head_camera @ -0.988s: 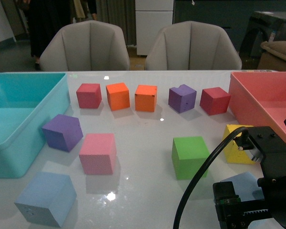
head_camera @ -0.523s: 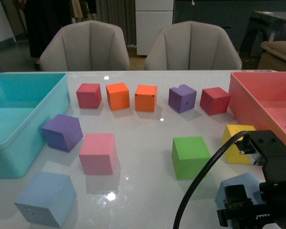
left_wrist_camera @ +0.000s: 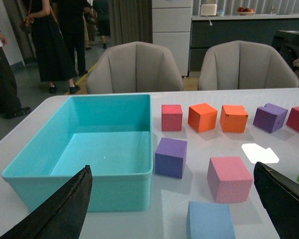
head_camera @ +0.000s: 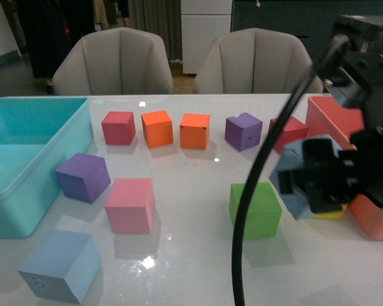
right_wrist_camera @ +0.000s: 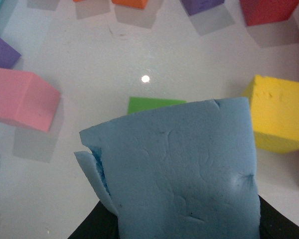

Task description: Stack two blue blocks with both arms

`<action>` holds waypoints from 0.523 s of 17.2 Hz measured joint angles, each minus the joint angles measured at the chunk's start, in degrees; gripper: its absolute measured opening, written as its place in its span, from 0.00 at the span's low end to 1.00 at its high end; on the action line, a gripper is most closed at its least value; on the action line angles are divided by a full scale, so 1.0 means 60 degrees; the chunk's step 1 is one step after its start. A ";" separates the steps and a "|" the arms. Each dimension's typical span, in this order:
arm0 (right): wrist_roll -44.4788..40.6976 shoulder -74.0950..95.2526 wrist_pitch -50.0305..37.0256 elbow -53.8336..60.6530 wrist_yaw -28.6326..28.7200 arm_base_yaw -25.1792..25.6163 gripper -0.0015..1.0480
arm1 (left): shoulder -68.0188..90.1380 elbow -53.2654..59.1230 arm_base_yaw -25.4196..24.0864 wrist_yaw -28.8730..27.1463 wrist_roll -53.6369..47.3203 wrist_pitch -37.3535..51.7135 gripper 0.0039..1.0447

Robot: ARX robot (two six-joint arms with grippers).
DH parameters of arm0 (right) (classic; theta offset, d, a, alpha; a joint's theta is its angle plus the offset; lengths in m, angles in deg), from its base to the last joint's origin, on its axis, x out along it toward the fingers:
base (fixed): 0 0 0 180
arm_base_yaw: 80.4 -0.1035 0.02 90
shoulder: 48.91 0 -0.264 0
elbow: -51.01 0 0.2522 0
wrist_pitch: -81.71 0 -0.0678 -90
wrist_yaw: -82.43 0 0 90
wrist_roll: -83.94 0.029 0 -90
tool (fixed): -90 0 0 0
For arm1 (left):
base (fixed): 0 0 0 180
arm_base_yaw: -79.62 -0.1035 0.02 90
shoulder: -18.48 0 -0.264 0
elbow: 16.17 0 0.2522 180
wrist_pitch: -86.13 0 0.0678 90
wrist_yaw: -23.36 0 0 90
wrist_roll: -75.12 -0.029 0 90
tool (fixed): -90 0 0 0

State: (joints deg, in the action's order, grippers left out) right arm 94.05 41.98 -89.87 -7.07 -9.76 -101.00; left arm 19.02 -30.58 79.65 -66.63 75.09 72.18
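Observation:
One light blue block rests on the table at the front left; it also shows in the left wrist view. My left gripper is open and empty, its black fingers spread wide well above the table and back from that block. It is out of the front view. My right gripper is shut on the other blue block and holds it in the air beside the green cube. In the right wrist view this creased block fills the lower middle of the picture and hides most of the gripper.
A turquoise bin stands at the left, a red bin at the right. A purple cube and a pink cube lie near the resting blue block. A yellow cube lies right of the green one. Several cubes line the far side.
My right gripper has lifted the blue block off the table at the front right and now holds it high, next to the green cube. The other cubes have not moved.

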 joint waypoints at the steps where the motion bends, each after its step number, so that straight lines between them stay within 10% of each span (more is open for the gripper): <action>1: 0.0106 0.0517 0.0240 -0.0718 -0.0106 -0.0178 0.40 | 0.0000 0.0000 0.0004 -0.0004 0.0004 0.0000 0.94; 9: 0.0605 0.5825 0.2506 -0.7311 -0.0379 -0.0841 0.39 | 0.0000 0.0000 0.0004 -0.0004 0.0004 0.0000 0.94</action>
State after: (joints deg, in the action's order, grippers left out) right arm 97.68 76.93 -74.83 -50.93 -12.04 -106.05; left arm 19.02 -30.58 79.67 -66.65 75.11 72.18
